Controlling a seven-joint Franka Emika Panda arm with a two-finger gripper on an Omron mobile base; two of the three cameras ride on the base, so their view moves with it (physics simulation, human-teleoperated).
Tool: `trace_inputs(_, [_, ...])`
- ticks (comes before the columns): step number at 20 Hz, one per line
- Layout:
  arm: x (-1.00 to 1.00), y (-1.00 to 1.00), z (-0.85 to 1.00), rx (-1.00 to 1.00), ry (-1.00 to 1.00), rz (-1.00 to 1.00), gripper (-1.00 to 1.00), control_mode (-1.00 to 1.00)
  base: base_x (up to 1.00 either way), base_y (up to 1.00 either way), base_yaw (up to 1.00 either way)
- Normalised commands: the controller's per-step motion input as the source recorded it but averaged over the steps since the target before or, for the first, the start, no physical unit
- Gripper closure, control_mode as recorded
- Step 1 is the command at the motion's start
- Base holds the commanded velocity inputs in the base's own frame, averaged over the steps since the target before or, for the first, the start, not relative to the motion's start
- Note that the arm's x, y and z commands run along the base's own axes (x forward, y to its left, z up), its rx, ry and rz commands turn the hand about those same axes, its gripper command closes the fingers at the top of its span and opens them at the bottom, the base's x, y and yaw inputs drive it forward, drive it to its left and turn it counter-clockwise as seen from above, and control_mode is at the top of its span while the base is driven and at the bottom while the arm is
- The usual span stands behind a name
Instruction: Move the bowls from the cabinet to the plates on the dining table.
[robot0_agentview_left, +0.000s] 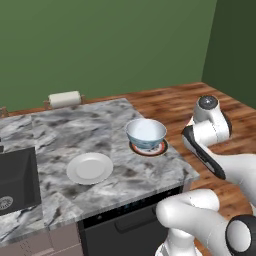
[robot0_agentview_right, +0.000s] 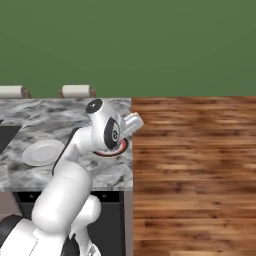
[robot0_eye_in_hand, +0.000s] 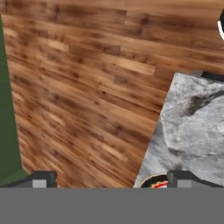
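A white bowl (robot0_agentview_left: 145, 132) with a pale blue tint stands on the reddish-brown plate (robot0_agentview_left: 148, 148) near the right edge of the marble dining table (robot0_agentview_left: 75, 130). To its left the white plate (robot0_agentview_left: 90, 167) lies bare. My gripper (robot0_eye_in_hand: 114, 180) is open, its tips wide apart with nothing between them. It hangs past the table's right edge, looking down on the wooden floor (robot0_eye_in_hand: 87, 96), the table (robot0_eye_in_hand: 192, 131) and a sliver of the reddish-brown plate (robot0_eye_in_hand: 157, 181). The arm hides the bowl in the right base view. The cabinet and the cream-green bowl are out of view.
A dark sink (robot0_agentview_left: 17, 180) is sunk into the counter at the left. A paper towel roll (robot0_agentview_left: 65, 98) stands at the table's far edge. A dark appliance front (robot0_agentview_left: 125, 222) sits under the near edge. Wooden floor (robot0_agentview_right: 195, 165) lies open to the right, below green walls.
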Motion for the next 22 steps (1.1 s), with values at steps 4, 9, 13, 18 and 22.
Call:
trace_inputs(4, [-0.41,-0.09,0.56,0.00,0.10,0.11,-1.00,-1.00,0.00,0.00,0.00])
trace_inputs(9, [-0.35,-0.06,0.46,0.12,0.04,0.10,-1.00,-1.00,0.00,0.00,0.00])
trace_inputs(13, [-0.09,0.00,0.03,0.12,0.06,0.08,-1.00,-1.00,0.00,0.00,0.00])
trace_inputs(18, [0.00,0.00,-0.01,0.08,0.03,0.04,-1.00,-1.00,0.00,0.00,0.00])
trace_inputs(22, [-0.06,0.03,-0.10,0.00,0.00,0.01,-1.00,-1.00,0.00,0.00,0.00])
